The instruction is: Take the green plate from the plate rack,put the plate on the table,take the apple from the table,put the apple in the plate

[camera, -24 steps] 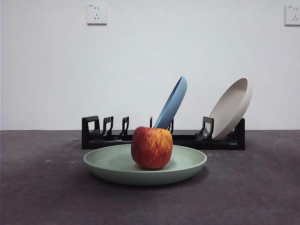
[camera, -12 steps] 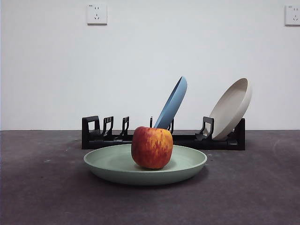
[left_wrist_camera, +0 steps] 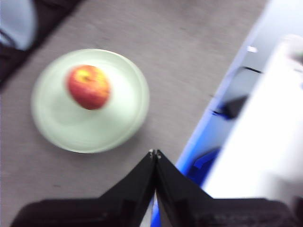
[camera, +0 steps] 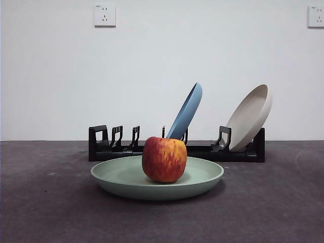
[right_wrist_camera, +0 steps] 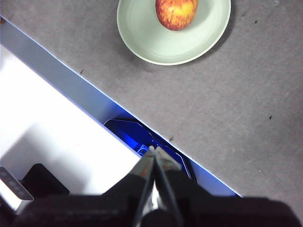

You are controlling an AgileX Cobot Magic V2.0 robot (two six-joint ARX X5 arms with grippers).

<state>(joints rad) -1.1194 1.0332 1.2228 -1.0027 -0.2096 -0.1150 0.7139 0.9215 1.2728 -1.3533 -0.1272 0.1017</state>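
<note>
From the front, the apple (camera: 164, 159) sits in the green plate (camera: 202, 178), a little right of the plate's middle, and the plate lies flat on the table (camera: 45, 207). Just behind the plate runs the rack (camera: 202, 151), holding a blue plate (camera: 186, 111) leaning near its middle and a beige plate (camera: 249, 116) leaning at its right end. No arm shows here. In the left wrist view, somewhat blurred, the left gripper (left_wrist_camera: 155, 153) has its jaws pressed together, empty, well clear of the plate (left_wrist_camera: 71, 127) that carries the apple (left_wrist_camera: 89, 87). In the right wrist view, the right gripper (right_wrist_camera: 152, 150) is likewise closed on nothing, over the table's edge, far from the plate (right_wrist_camera: 156, 42) and apple (right_wrist_camera: 176, 12).
</note>
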